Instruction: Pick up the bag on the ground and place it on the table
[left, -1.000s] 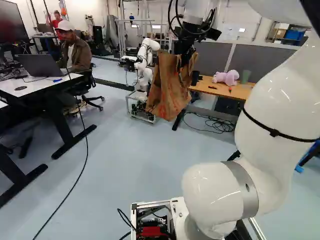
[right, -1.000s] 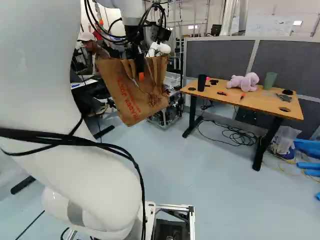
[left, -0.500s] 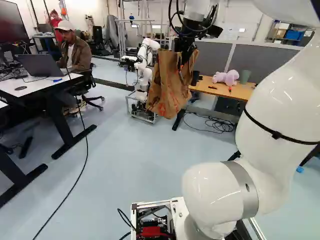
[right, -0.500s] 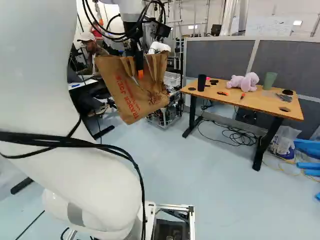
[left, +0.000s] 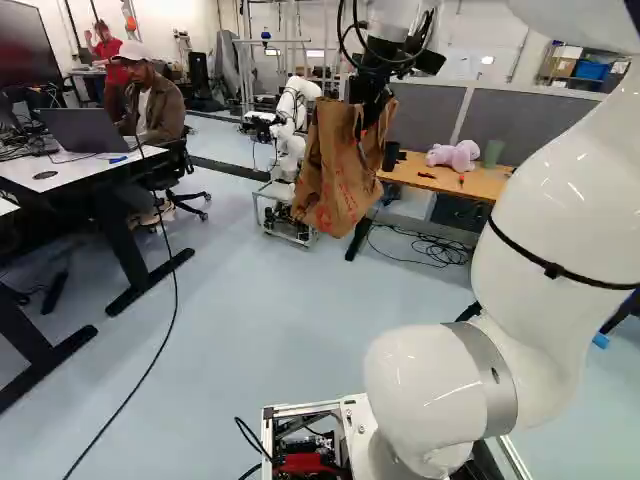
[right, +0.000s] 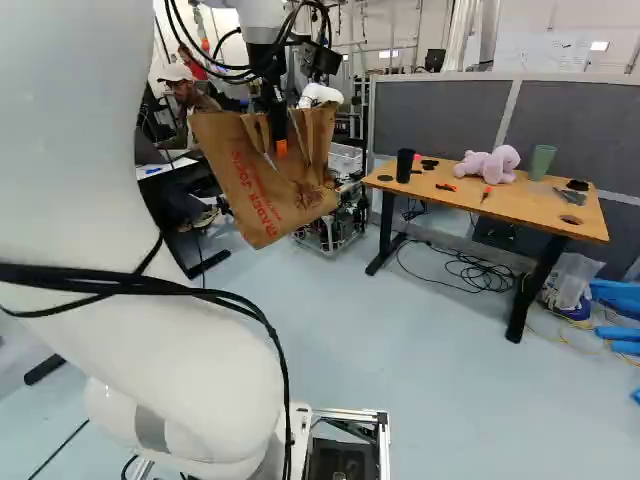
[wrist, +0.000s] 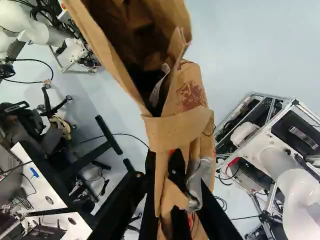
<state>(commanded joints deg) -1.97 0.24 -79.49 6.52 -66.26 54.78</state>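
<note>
In the right base view my gripper (right: 280, 148) is up in the air, its orange pad showing against the brown paper bag (right: 255, 195). The bag hangs tilted from it, well above the floor and nearer than the wooden table (right: 520, 205). Seen from the wrist, the gripper (wrist: 164, 167) is shut on the bag's folded paper handle (wrist: 177, 131), with paper pinched between the two fingers. The bag's open mouth lies ahead of the fingers. Its inside is dark, and I cannot tell what it holds.
On the table are a black cup (right: 404, 165), a pink plush toy (right: 488, 164), a green cup (right: 541, 161) and small tools. Another robot (left: 290, 125) stands behind the bag. A white desk (left: 75, 180) with a seated person is at the left of the left base view.
My arm has shifted slightly, carrying the held bag a little to the left in the right base view. The room has slid slightly rightward in both base views, so the base has turned a little.
</note>
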